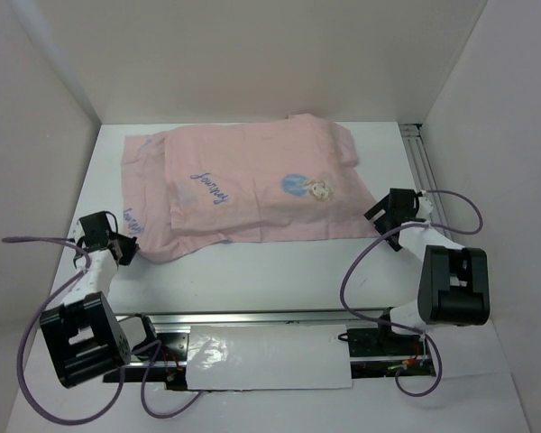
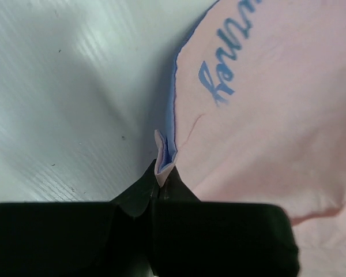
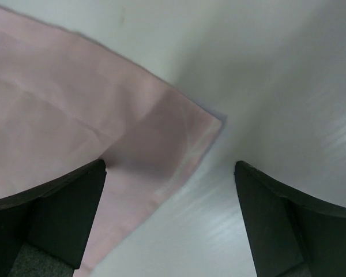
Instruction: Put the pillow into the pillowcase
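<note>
1. Lying pink side up, the pillowcase [image 1: 243, 185] was spread across the far desk [image 1: 279, 271].
2. Its near-left edge was clamped by the left pincer [image 2: 161, 176].
3. The right pincer [image 3: 170, 167] was held open over its near-right corner.

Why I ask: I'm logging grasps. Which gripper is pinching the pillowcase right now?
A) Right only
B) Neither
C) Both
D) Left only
D: the left gripper is shut on a small fold of the pillowcase edge, while the right gripper stands wide open over a corner.
</note>
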You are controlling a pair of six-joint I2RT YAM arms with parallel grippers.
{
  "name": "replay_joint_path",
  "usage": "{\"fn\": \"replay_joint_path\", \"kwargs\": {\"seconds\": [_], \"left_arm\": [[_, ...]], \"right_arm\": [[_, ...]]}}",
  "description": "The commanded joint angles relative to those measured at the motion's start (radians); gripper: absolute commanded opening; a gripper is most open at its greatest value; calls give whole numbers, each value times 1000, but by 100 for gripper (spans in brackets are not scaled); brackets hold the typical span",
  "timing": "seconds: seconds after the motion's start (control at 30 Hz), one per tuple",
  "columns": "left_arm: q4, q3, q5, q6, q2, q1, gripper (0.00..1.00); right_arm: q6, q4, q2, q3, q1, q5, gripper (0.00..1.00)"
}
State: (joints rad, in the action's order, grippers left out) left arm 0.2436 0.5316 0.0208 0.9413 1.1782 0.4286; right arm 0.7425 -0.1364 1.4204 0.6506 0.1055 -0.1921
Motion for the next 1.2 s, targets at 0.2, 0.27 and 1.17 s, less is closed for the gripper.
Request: {"fn": "replay_joint_path", "kwargs": {"seconds": [0.2,0.27,1.17], "left_arm": [[25,22,18,-47,-95,1,0],[25,22,18,-47,-95,1,0],[78,195,-5,-124,-203,-19,0]], "right_arm": [[35,156,146,-12,7,75,96],[35,191,170,-22,7,95,93],[-170,443,-71,150,-72,100,0]]}}
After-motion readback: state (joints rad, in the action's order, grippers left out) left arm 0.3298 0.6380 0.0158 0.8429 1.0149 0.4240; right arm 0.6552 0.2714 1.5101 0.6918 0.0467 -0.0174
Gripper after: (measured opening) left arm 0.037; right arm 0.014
